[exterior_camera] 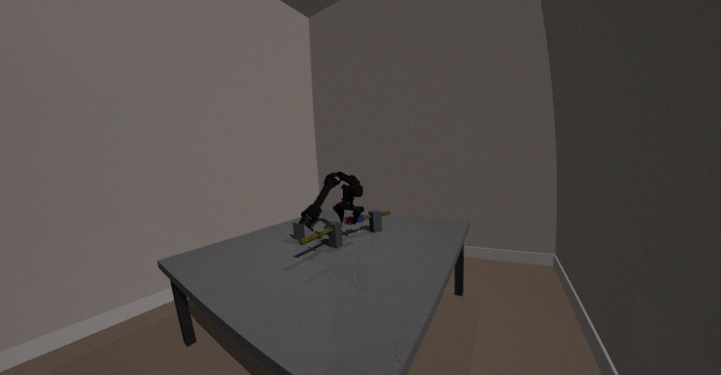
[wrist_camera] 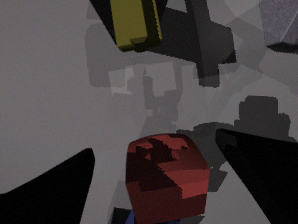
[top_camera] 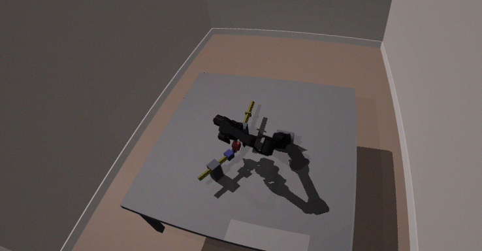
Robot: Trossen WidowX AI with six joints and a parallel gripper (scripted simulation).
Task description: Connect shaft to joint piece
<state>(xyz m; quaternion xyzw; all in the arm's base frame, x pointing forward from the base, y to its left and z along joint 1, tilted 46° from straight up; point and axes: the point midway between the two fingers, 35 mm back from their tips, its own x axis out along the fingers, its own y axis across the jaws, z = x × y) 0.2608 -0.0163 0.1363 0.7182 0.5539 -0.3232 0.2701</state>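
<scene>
Right over the red joint piece (top_camera: 236,145) (exterior_camera: 349,220) (wrist_camera: 167,177), the claw (exterior_camera: 349,219) (wrist_camera: 156,145) hangs wide with nothing in it, fingers either side, probably so it can grab and swivel it. The sliding shaft (top_camera: 250,107) (exterior_camera: 317,235) (wrist_camera: 134,22) sits apart from the joint piece, which I guess leaves it turning room.

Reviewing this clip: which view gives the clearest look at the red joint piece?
The wrist view: the red joint piece appears large there, between the open tool's fingers. The top view shows it small, beside the arm, next to a blue block. The exterior view shows just a tiny red patch.
</scene>
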